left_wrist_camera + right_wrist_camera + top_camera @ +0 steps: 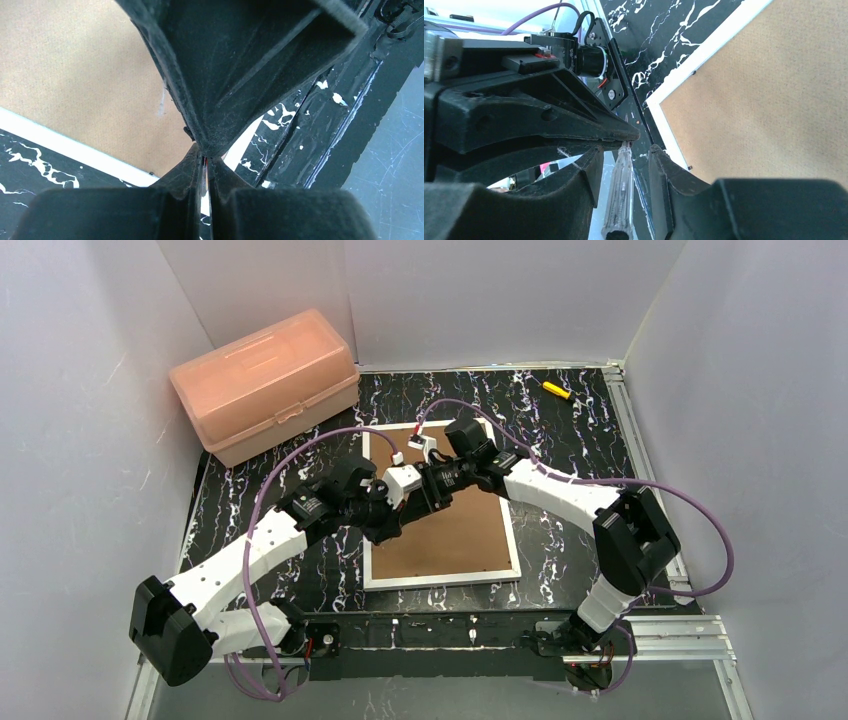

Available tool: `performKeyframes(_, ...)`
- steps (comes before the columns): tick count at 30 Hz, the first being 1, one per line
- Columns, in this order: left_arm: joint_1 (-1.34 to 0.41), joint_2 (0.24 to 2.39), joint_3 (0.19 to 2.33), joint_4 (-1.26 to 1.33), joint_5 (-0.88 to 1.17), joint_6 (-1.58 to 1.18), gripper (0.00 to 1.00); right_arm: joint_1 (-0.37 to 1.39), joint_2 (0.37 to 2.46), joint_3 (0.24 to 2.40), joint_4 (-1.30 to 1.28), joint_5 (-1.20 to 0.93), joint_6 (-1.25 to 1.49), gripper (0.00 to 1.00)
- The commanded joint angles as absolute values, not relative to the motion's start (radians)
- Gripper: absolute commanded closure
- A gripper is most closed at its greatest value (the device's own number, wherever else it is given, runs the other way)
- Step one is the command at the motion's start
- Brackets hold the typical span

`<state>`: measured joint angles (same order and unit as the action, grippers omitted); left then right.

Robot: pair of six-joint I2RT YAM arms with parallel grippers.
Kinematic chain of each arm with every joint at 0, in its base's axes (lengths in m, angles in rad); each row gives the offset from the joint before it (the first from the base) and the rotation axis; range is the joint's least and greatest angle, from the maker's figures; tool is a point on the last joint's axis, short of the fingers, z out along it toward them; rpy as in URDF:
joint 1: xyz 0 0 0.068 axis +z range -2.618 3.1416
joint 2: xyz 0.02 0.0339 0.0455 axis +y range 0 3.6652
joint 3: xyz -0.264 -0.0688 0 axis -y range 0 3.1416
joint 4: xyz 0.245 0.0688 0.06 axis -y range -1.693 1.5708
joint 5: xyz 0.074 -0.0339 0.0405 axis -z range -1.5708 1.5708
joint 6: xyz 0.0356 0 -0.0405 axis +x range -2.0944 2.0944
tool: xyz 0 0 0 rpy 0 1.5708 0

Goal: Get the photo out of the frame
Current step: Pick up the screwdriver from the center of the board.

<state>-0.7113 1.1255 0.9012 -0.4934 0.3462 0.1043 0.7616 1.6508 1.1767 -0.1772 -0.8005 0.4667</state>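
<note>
The frame (440, 540) lies back-up on the black marbled table, its brown board (764, 100) and narrow white border showing. Both grippers meet above its upper-left part. My left gripper (206, 159) is shut on a thin, rod-like tool with a clear handle. From the left gripper's tip (634, 135) the tool's clear handle runs back between the fingers of my right gripper (626, 152). Those fingers stand apart on either side of it, with a gap on both sides. In the top view the two grippers hide the tool.
A pink plastic box (265, 385) stands at the back left. A small yellow-and-black tool (556, 390) lies at the back right. Metal rails (640, 440) run along the right and near edges. White walls close in three sides.
</note>
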Motion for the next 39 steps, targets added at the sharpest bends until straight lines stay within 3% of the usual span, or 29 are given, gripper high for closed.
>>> performKeyframes(1, -0.718, 1.108, 0.942, -0.501, 0.326, 0.13, 1.0, 0.767, 1.662, 1.208, -0.192, -0.834, 0.434, 0.54)
performKeyframes(4, -0.717, 1.104, 0.939, -0.501, 0.326, 0.132, 1.0, 0.768, 1.663, 1.202, -0.209, -0.835, 0.423, 0.57)
performKeyframes(10, -0.72, 1.103, 0.933, -0.499, 0.328, 0.128, 1.0, 0.766, 1.659, 1.2, -0.2, -0.826, 0.423, 0.83)
performKeyframes(12, -0.721, 1.098, 0.929, -0.497, 0.321, 0.124, 0.96, 0.766, 1.653, 1.201, -0.2, -0.812, 0.422, 0.9)
performKeyframes(16, -0.72, 1.075, 0.916, -0.498, 0.265, 0.077, 0.7, 0.756, 1.64, 1.193, -0.208, -0.774, 0.411, 0.99)
performKeyframes(19, -0.717, 1.062, 0.926, -0.533, 0.215, -0.023, 0.43, 0.74, 1.624, 1.176, -0.203, -0.752, 0.41, 0.99)
performKeyframes(20, -0.712, 1.062, 0.936, -0.552, 0.215, -0.061, 0.41, 0.733, 1.617, 1.168, -0.196, -0.743, 0.412, 0.99)
performKeyframes(29, -0.409, 0.962, 0.8, -0.332, 0.644, -0.413, 0.39, 0.664, 1.489, 1.029, -0.011, -0.737, 0.518, 0.99)
performKeyframes(39, -0.303, 0.995, 0.725, -0.01, 0.902, -0.773, 0.48, 0.658, 1.406, 0.983, 0.236, -0.86, 0.626, 0.99)
